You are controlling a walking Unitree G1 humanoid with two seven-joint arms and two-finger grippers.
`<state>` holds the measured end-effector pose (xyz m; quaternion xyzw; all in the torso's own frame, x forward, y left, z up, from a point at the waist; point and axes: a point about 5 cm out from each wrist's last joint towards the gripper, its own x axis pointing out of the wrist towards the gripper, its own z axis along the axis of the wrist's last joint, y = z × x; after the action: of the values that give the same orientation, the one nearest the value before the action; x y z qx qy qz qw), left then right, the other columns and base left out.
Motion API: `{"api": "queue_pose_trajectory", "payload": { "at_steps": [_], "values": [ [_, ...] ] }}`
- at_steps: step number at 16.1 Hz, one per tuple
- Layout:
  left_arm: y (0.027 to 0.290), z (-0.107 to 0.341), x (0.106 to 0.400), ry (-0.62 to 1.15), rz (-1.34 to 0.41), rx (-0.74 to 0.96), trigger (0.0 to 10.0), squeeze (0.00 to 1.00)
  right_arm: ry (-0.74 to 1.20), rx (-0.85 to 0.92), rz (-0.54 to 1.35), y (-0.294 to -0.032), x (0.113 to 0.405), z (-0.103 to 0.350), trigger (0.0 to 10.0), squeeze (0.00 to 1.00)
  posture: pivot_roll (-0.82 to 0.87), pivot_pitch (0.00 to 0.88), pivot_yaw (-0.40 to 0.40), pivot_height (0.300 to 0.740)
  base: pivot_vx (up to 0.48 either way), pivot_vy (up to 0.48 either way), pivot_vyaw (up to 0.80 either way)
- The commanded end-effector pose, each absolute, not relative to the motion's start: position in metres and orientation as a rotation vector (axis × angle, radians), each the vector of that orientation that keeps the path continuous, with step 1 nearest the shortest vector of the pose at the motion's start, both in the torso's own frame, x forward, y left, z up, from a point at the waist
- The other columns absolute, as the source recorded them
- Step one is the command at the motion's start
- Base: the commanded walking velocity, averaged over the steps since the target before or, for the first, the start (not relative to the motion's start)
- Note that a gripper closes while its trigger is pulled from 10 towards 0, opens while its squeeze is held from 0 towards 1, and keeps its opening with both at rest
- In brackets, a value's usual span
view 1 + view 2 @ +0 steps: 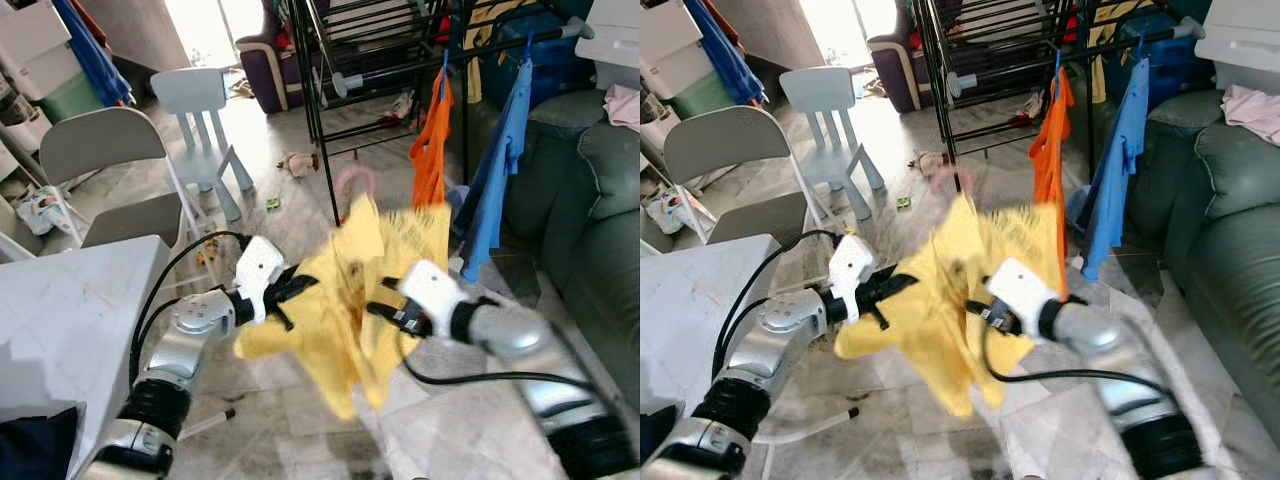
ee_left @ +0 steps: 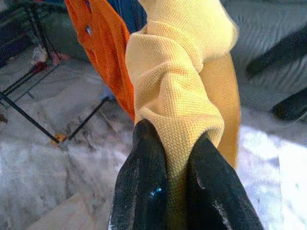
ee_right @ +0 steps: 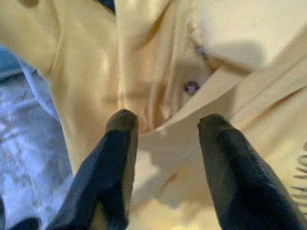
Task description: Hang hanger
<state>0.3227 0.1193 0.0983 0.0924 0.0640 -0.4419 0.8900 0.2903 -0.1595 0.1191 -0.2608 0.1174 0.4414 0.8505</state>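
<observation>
Clearly, yellow shirt (image 2: 182, 91) sits pinched between left fingers (image 2: 144, 187) (tightly).

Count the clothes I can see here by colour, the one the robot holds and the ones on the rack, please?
Yellow: 1, the shirt held up between the left gripper and the right gripper.
Orange: 1, a top hanging on the drying rack.
Blue: 1, a shirt hanging beside it.
Total: 3

Marble-tile floor (image 1: 300, 430), daylight from doorway at back. Grey folding chair (image 1: 110, 160) w/ pale-blue kid's chair (image 1: 200, 110) behind; black drying rack (image 1: 330, 70) centre, dark-green sofa (image 1: 590, 220) on right, white worktop (image 1: 70, 320) near left.
</observation>
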Motion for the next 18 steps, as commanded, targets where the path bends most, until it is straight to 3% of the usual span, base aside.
{"api": "queue_pose_trajectory", "payload": {
  "at_steps": [1,4,7,12,18],
  "values": [
    [0.128,0.111,0.33,0.086,-0.927,0.257,10.0,0.0,0.241,-0.58,1.012,-0.156,0.285,0.124,10.0,1.0,-0.22,0.0,0.174,0.74,0.0,0.0,0.0],
    [0.132,0.115,0.333,0.083,-0.998,0.339,10.0,0.0,0.335,-0.681,0.991,-0.191,0.288,0.129,10.0,1.0,-0.23,0.0,0.184,0.74,0.0,0.0,0.0],
    [0.128,0.113,0.326,0.068,-1.1,0.372,10.0,0.0,0.3,-0.795,0.915,-0.216,0.3,0.145,10.0,1.0,-0.23,0.0,0.191,0.74,0.0,0.0,0.0],
    [0.115,0.109,0.319,0.031,-1.184,0.416,10.0,0.0,0.21,-0.844,0.915,-0.227,0.31,0.172,10.0,1.0,-0.23,0.0,0.205,0.74,0.0,0.0,0.0],
    [0.101,0.108,0.307,-0.018,-1.274,0.396,10.0,0.0,0.305,-0.935,1.052,-0.239,0.308,0.164,10.0,1.0,-0.23,0.0,0.213,0.74,0.0,0.0,0.0]
  ]
}}
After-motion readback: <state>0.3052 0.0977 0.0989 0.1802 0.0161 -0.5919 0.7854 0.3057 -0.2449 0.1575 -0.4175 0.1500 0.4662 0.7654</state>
